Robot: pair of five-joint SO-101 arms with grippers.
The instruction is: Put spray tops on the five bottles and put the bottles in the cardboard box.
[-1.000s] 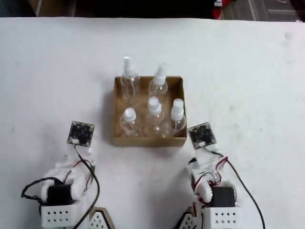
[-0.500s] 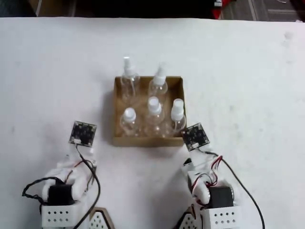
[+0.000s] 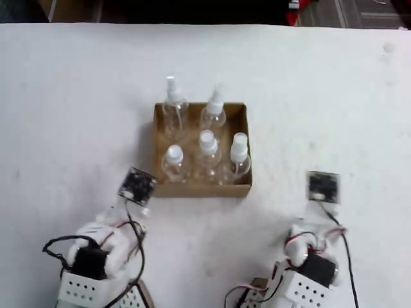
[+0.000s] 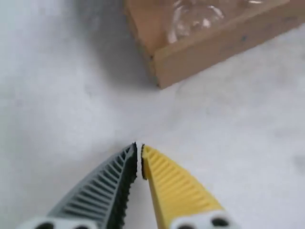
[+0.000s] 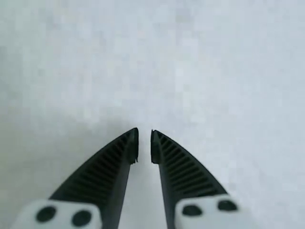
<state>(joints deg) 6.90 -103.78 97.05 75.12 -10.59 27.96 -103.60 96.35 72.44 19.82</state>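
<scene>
The cardboard box (image 3: 200, 189) stands mid-table, and five clear bottles with white spray tops stand upright inside it: two at the back (image 3: 173, 106) (image 3: 214, 109) and three at the front (image 3: 174, 160) (image 3: 207, 151) (image 3: 239, 154). My left arm (image 3: 96, 253) is at the near left, its wrist just short of the box's near left corner. My left gripper (image 4: 139, 153) is shut and empty over bare table, with the box corner (image 4: 164, 67) just ahead. My right arm (image 3: 311, 256) is at the near right, away from the box. My right gripper (image 5: 144, 143) is shut and empty over bare table.
The white table (image 3: 77, 96) stretches open to the left, right and behind the box. Its far edge (image 3: 205, 24) meets a dark floor. Loose cables (image 3: 131, 247) hang off both arms near the front edge.
The left arm has swung right, toward the box's near left corner. The right arm has swung right, away from the box's near right corner. The bottles and box have not moved.
</scene>
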